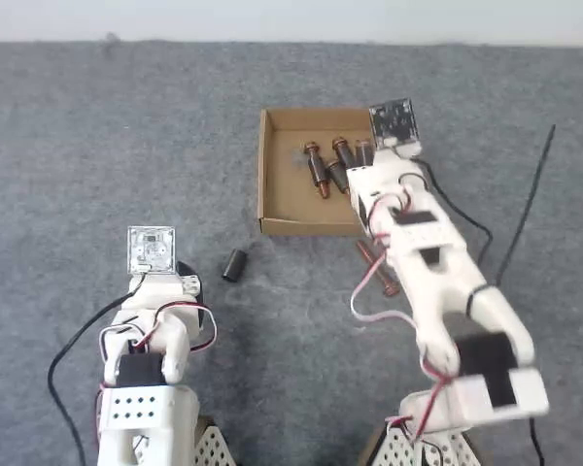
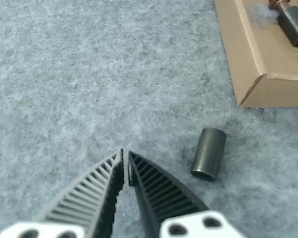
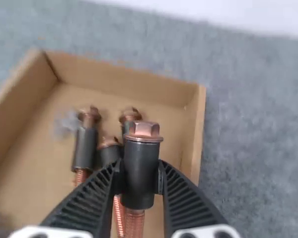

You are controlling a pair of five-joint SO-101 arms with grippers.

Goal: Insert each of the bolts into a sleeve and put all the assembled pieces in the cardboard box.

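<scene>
The right hand point(image 3: 139, 168) grips a bolt in its sleeve point(image 3: 139, 161) over the cardboard box point(image 3: 194, 124), where other sleeved bolts point(image 3: 84, 146) lie, while the left hand point(image 2: 125, 154), pinched nearly closed and holding nothing, sits near 1 loose sleeve point(image 2: 208, 152) on the grey worktop point(image 2: 89, 74).

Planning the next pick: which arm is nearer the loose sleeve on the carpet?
Left. Left arm: jaws shut, just short of the loose sleeve on the carpet. Right arm: jaws over the cardboard box, clamped on an assembled bolt, farther off.
</scene>
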